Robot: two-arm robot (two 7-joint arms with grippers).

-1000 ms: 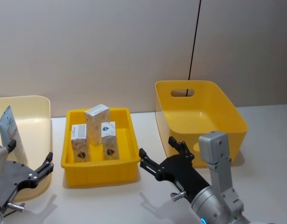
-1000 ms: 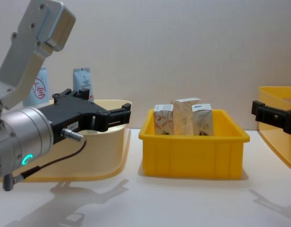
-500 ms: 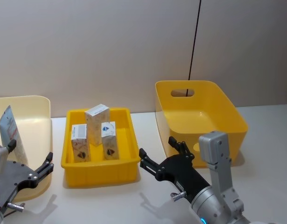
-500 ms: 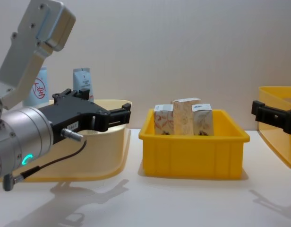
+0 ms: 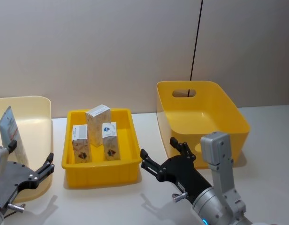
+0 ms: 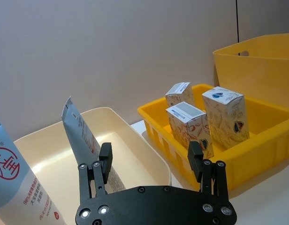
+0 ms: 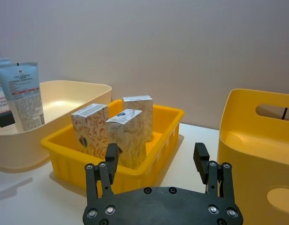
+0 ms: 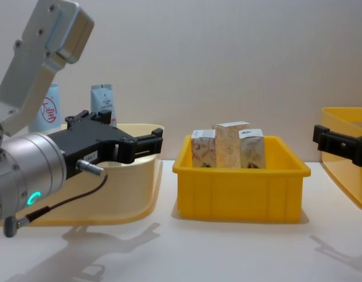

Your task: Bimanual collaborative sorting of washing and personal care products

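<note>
Head: L gripper (image 5: 31, 153) wide open and empty, low at the near edge of the cream bin (image 5: 39, 105). Blue tube (image 5: 10, 127) stands in that bin just behind it. R gripper (image 5: 158, 147) also wide and empty, betw. yellow tray (image 5: 100, 174) and deep yellow bin (image 5: 203, 117). I count three cartons (image 5: 97, 124) upright in the tray.

L wrist: jaws spread, nothing betw. them. Tube leans in the cream bin, white container w/ red mark (image 6: 13, 176) beside it. Cartons are beyond, in the tray.

R wrist: jaws wide and facing the tray. Cartons sit ahead to the left w/ the tray wall in front of them.

Chest: L gripper over the cream bin's rim, apart from the tray. R gripper at the right edge, before the deep bin.
</note>
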